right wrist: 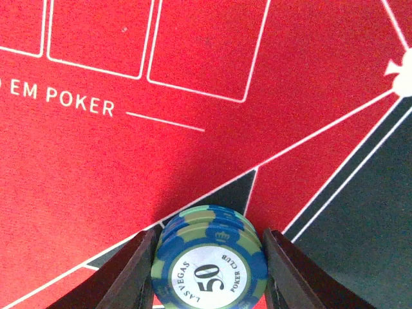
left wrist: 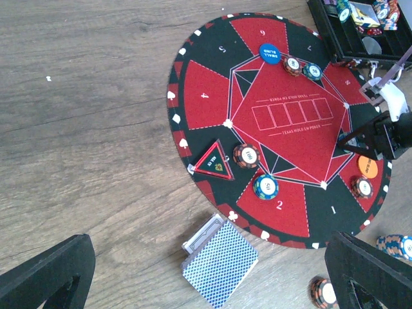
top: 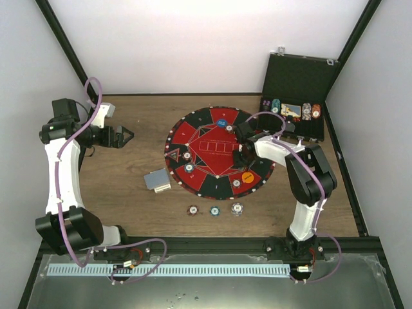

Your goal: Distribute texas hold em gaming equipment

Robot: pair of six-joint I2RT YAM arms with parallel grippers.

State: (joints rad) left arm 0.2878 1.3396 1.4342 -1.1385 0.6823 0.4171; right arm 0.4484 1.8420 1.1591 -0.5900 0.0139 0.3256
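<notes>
My right gripper (right wrist: 209,257) is shut on a small stack of blue-and-green "50" poker chips (right wrist: 209,267), a black finger (right wrist: 125,273) pressed to each side. It hangs low over the red centre of the round mat (top: 206,138), right of the card boxes; whether the stack touches the felt I cannot tell. The left gripper (top: 129,136) is open and holds nothing, high over bare wood left of the mat. A deck of blue-backed cards (left wrist: 220,259) lies off the mat's near-left edge. A blue button (left wrist: 270,53) and an orange button (left wrist: 368,166) lie on the mat.
Single chips sit on several mat seats, such as one (left wrist: 246,155) beside a triangular marker (left wrist: 214,161). Three stacks of chips (top: 214,210) stand in a row on the wood in front of the mat. An open black case (top: 296,96) with more chips stands at back right.
</notes>
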